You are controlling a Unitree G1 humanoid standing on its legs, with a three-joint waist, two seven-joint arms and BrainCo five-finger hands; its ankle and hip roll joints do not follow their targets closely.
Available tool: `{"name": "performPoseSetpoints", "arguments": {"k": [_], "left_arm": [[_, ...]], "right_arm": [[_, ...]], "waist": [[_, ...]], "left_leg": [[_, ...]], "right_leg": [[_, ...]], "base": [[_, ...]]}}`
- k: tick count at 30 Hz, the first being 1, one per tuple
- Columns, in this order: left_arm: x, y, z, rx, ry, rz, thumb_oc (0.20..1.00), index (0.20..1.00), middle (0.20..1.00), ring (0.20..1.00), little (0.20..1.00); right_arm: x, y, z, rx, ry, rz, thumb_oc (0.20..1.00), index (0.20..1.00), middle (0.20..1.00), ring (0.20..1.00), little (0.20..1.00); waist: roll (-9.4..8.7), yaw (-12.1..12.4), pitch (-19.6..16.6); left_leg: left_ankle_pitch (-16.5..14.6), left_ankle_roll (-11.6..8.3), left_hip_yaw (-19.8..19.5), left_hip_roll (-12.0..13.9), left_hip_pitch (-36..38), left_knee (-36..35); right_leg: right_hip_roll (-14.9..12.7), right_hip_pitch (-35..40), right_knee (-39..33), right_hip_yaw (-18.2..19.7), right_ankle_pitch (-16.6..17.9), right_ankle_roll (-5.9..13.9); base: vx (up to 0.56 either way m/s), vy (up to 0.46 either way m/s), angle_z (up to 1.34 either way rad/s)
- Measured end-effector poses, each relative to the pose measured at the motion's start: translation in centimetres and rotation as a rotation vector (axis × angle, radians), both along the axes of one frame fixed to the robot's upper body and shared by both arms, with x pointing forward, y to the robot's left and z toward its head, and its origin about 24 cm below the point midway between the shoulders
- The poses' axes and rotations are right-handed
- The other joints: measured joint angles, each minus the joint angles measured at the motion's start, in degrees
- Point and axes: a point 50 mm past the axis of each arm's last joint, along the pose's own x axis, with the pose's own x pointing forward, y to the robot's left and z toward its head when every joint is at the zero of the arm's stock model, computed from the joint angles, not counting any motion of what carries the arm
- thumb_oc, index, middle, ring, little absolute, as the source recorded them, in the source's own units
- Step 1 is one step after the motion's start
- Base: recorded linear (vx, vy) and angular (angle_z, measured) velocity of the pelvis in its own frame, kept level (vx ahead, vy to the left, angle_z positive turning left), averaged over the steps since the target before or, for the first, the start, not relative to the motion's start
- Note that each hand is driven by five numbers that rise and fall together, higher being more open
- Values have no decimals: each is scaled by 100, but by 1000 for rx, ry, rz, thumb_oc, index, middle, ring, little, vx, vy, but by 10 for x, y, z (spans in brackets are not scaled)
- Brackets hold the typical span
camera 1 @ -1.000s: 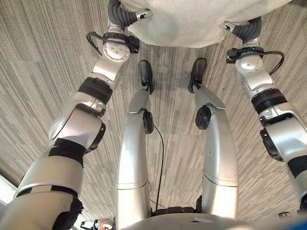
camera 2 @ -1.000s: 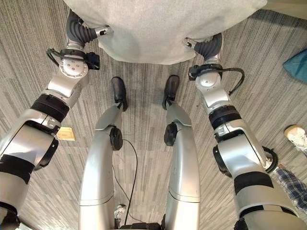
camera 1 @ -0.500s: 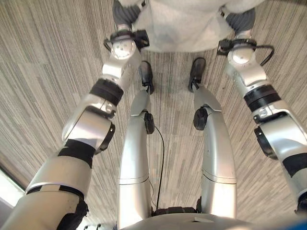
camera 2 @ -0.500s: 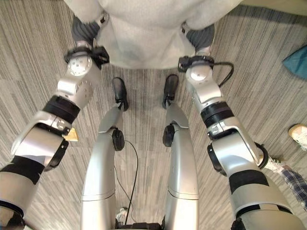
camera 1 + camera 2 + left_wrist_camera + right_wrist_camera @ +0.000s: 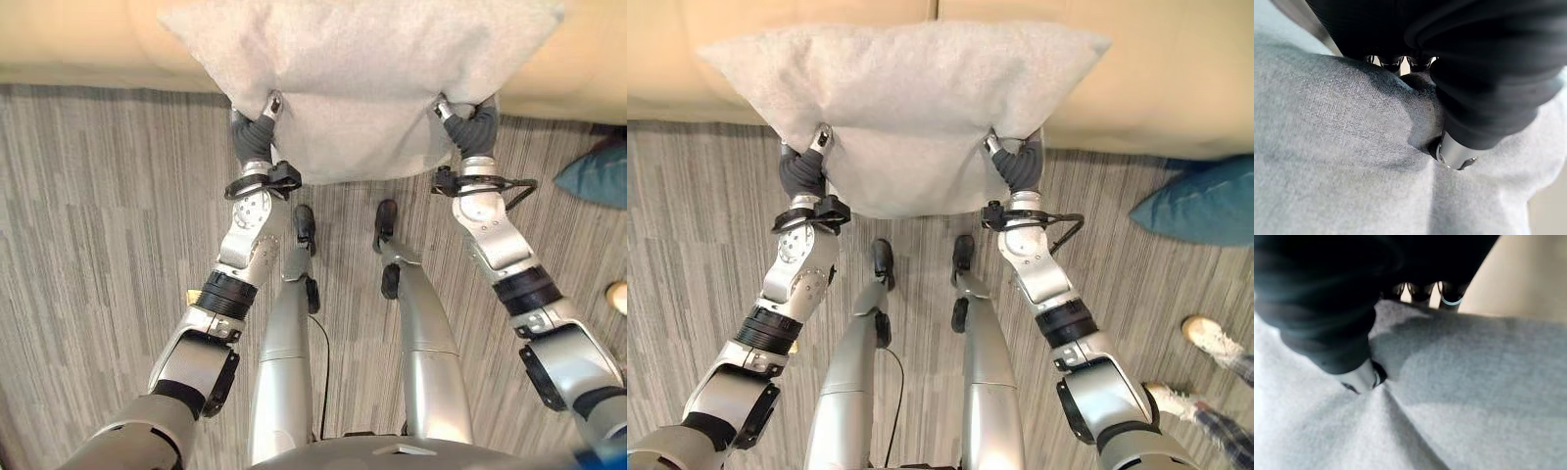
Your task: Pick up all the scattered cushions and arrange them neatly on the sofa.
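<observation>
Long beige fabric sofa (image 5: 1176, 88) across the top of the frame. Large light grey square cushion (image 5: 906, 108) at top centre, carried in front of the sofa, pinched at its lower corners by left hand (image 5: 257, 132) and right hand (image 5: 470, 125). Teal cushion (image 5: 1200, 201) on striped grey carpet (image 5: 686, 245) at right. Step in hand, probably: lifting. Next: forward reach, then release onto the seat.

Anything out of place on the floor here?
Yes: a teal cushion lies on the carpet by the sofa, while both the left hand and right hand grip the grey cushion.
</observation>
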Motion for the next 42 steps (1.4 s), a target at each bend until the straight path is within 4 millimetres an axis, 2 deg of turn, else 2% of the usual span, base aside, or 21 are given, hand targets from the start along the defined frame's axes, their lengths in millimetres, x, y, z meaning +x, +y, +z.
{"name": "performPoseSetpoints", "arguments": {"k": [1, 3, 4, 6, 8, 9, 12, 14, 17, 21, 24, 26, 28, 29, 31, 34, 38, 42], "left_arm": [[-6, 1, -16, 5, 30, 7, 200, 200, 200, 200, 200], [-16, 0, -37, -8, 73, -4, 200, 200, 200, 200, 200], [-18, 1, -43, -5, 91, -3, 200, 200, 200, 200, 200], [-26, 2, -59, 19, 133, -25, 200, 200, 200, 200, 200], [-36, 4, -82, 38, 214, -26, 200, 200, 200, 200, 200], [-38, 6, -85, 48, 225, -22, 200, 200, 200, 200, 200], [-44, 11, -94, 141, 243, -6, 200, 200, 200, 200, 200], [-45, 15, -95, 164, 244, 7, 200, 200, 200, 200, 200], [-57, 18, -113, 181, 301, 12, 200, 200, 200, 200, 200], [-64, 18, -127, 188, 367, 0, 200, 200, 200, 200, 200], [-66, 17, -133, 190, 401, -7, 200, 200, 200, 200, 200], [-66, 16, -135, 202, 406, -13, 200, 200, 200, 200, 200], [-67, 10, -138, 210, 425, -35, 200, 200, 200, 200, 200], [-67, 10, -139, 226, 425, -33, 200, 200, 200, 200, 200], [-71, 14, -145, 232, 449, -21, 200, 200, 200, 200, 200], [-76, 17, -151, 244, 479, -18, 200, 200, 200, 200, 200], [-75, 23, -149, 270, 474, -3, 200, 200, 200, 200, 200], [-75, 24, -149, 277, 478, -3, 200, 200, 200, 200, 200]], "right_arm": [[-6, -1, -17, 7, 30, 5, 200, 200, 200, 200, 200], [-18, -2, -38, 40, 71, 22, 200, 200, 200, 200, 200], [-20, -2, -45, 50, 94, 21, 200, 200, 200, 200, 200], [-32, -8, -63, 71, 148, 17, 200, 200, 200, 200, 200], [-40, -7, -84, 57, 223, 32, 200, 200, 200, 200, 200], [-42, -8, -88, 56, 236, 34, 200, 200, 200, 200, 200], [-46, -11, -97, 40, 273, 52, 200, 200, 200, 200, 200], [-48, -12, -100, 32, 288, 61, 200, 200, 200, 200, 200], [-55, -13, -113, 23, 338, 77, 200, 200, 200, 200, 200], [-57, -16, -119, 13, 369, 75, 200, 200, 200, 200, 200], [-60, -19, -126, 7, 404, 68, 200, 200, 200, 200, 200], [-64, -21, -132, 5, 429, 61, 200, 200, 200, 200, 200], [-68, -28, -136, -11, 449, 44, 200, 200, 200, 200, 200], [-69, -28, -138, -8, 459, 40, 200, 200, 200, 200, 200], [-69, -26, -140, -12, 470, 50, 200, 200, 200, 200, 200], [-71, -22, -143, 5, 483, 64, 200, 200, 200, 200, 200], [-71, -18, -144, 8, 491, 84, 200, 200, 200, 200, 200], [-71, -16, -143, 13, 489, 92, 200, 200, 200, 200, 200]], "waist": [[-13, 22, -428], [-5, 13, -605], [-9, 3, -765], [5, 49, -777], [10, 14, -795], [13, 23, -814], [48, 41, -932], [76, 48, -1037], [50, 117, -1102], [-14, 177, -1184], [-55, 179, -1198], [-68, 134, -1236], [24, 113, -1371], [-67, 127, -1369], [-164, 169, -1436], [-176, 169, -1527], [-133, 291, -1569], [-126, 338, -1571]], "left_leg": [[-21, -9, 7, 1, 61, -127], [40, -24, -43, 42, 803, -504], [17, -3, -43, 48, 858, -524], [172, 16, -34, 65, 1507, -869], [182, 21, -27, 71, 2213, -1049], [179, 18, -17, 67, 2425, -1108], [134, 2, -46, 116, 3042, -1344], [99, -24, -88, 138, 3169, -1373], [27, -113, -101, 167, 3638, -1407], [-74, -197, -93, 196, 3634, -806], [-76, -228, 154, 204, 3533, -354], [-276, -97, 524, 231, 3661, -445], [-310, -75, 496, 262, 3844, -835], [-332, 49, 481, 179, 3828, -795], [-314, 134, 507, 76, 4054, -1097], [-209, 259, 625, -66, 4363, -1427], [-203, 442, 850, -229, 4590, -1640], [-283, 545, 971, -356, 4703, -1704]], "right_leg": [[5, 38, -82, 2, -35, 9], [75, 810, -443, -114, -9, 78], [82, 891, -482, -116, -28, 88], [98, 1522, -738, -239, 71, 3], [129, 2287, -977, -308, 60, 18], [139, 2560, -1119, -326, 37, 55], [251, 3337, -1606, -399, 68, 137], [282, 3576, -1758, -484, 53, 163], [353, 4125, -1974, -488, 59, 200], [369, 4405, -1951, -489, -3, 116], [314, 4588, -1965, -506, -56, 33], [303, 4684, -1995, -519, -61, 28], [392, 4659, -1929, -506, -59, 32], [349, 4653, -1929, -442, -53, 50], [296, 4650, -1988, -271, 17, 156], [223, 4904, -2305, -150, 195, 356], [142, 5015, -2526, 88, 362, 416], [79, 4994, -2463, 223, 373, 452]], "base": [[53, -57, -2], [117, -56, 0], [123, -40, 3], [83, -30, 7], [104, -43, 12], [124, -50, 14], [86, -39, 13], [86, -42, 18], [57, -31, 2], [20, -2, 1], [150, 52, 4], [170, 72, -2], [177, 113, -6], [242, 139, -17], [207, 101, -30], [186, 141, -19], [141, 149, -28], [128, 210, -24]]}}
